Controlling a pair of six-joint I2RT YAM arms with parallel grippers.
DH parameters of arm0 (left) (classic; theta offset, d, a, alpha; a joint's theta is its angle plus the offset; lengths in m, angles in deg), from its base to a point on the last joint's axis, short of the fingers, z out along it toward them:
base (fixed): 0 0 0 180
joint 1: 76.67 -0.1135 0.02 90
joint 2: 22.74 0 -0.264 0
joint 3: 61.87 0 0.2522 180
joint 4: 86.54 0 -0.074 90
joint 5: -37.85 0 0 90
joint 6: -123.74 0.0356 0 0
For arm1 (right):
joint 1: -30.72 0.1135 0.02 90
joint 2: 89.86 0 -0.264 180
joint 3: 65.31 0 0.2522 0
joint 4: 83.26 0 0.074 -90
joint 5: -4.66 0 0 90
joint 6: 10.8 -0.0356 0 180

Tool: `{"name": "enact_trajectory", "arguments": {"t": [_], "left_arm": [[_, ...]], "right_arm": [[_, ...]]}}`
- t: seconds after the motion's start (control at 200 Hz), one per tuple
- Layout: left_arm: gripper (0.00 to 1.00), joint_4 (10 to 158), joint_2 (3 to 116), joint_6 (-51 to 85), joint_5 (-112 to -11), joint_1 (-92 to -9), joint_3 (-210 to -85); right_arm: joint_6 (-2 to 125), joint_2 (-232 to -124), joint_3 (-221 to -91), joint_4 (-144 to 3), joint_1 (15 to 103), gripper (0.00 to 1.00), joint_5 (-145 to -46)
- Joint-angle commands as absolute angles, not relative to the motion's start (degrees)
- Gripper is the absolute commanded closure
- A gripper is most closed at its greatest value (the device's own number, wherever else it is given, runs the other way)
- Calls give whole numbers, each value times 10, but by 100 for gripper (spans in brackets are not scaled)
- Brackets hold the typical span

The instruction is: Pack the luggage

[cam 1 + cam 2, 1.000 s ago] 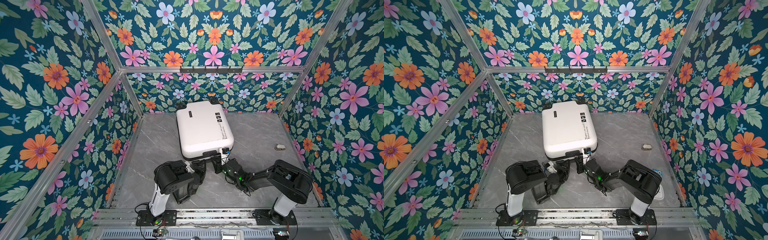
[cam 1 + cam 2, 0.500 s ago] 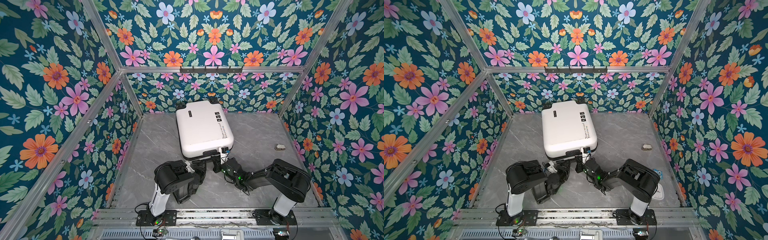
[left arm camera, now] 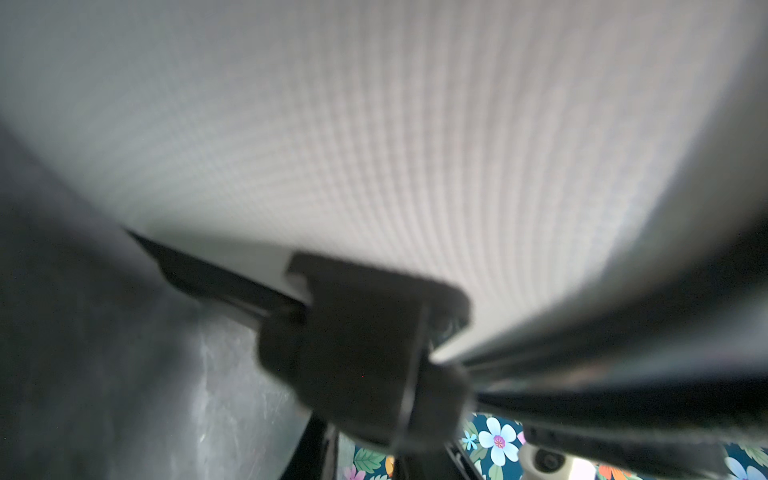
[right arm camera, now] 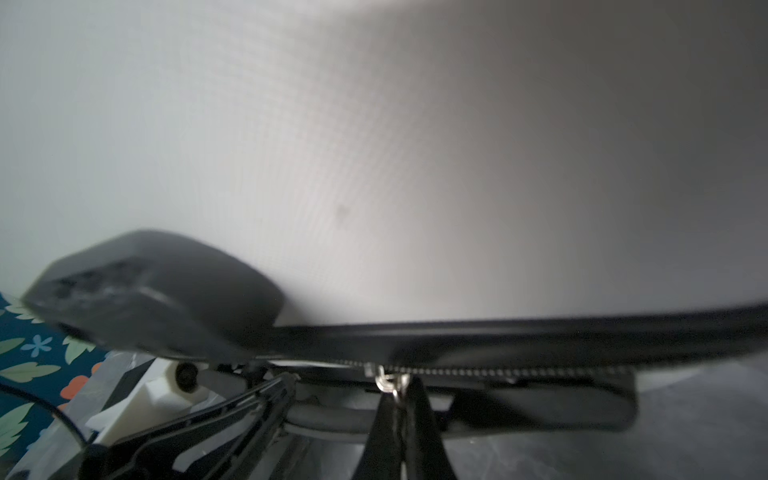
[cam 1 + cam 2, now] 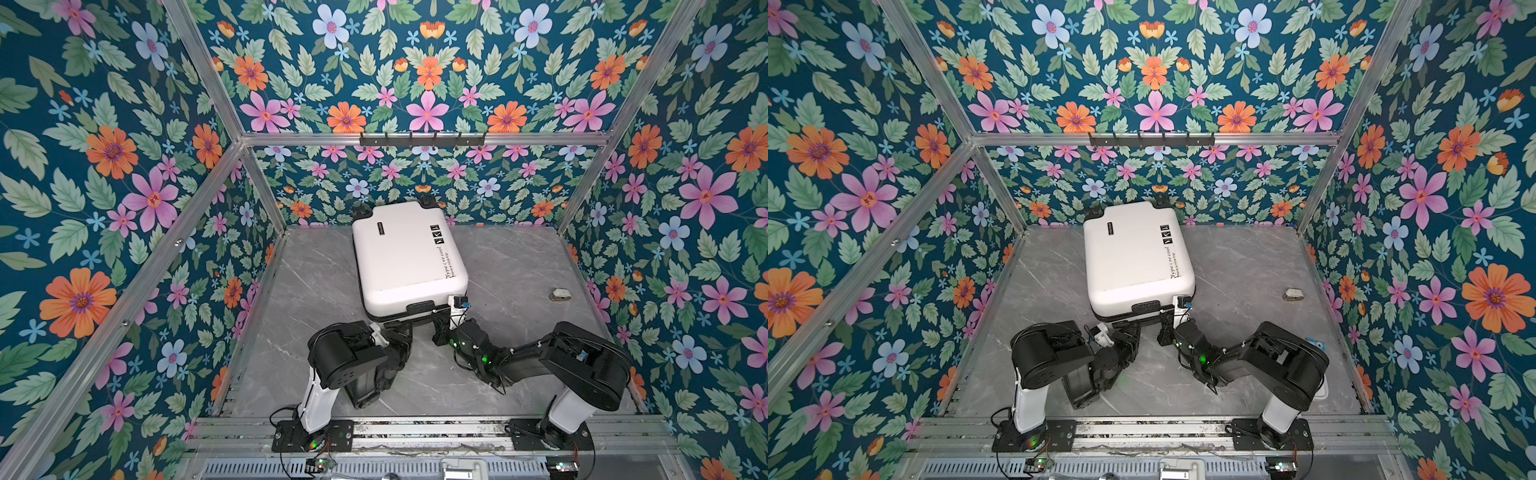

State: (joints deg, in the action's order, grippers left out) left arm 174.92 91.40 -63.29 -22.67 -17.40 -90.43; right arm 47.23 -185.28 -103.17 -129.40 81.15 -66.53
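Table (image 5: pixel 316 282): luggage (image 5: pixel 405 257) at centre, far end near the back wall (image 5: pixel 415 183). Left gripper (image 5: pixel 402 329) and right gripper (image 5: pixel 441 324) side by side at its near edge, the right at the zipper pull (image 4: pixel 385 380). Small object (image 5: pixel 561 295) on the table, well right of the luggage. Hook rail (image 5: pixel 422 139) on the back wall, above.

Grey marble-veined tabletop (image 5: pixel 519 266) carries white luggage (image 5: pixel 405 257), closed, broad side down. Small pale lump (image 5: pixel 560 295), kind unclear, lies on bare surface well right of luggage in both top views, level with luggage's near end, not touching.
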Motion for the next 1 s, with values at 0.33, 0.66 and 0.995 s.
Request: {"name": "enact_trajectory", "arguments": {"t": [0.33, 0.66, 0.995], "left_arm": [[100, 1758, 910, -629, -225, -174, -892], [100, 1758, 898, -623, -218, -174, -874], [100, 1757, 889, -622, -216, -173, -854]], "right_arm": [[434, -1807, -991, -1257, 792, 100, -574], [442, -1771, -976, -1231, 743, 100, -611], [458, -1740, -965, -1201, 708, 100, -645]]}}
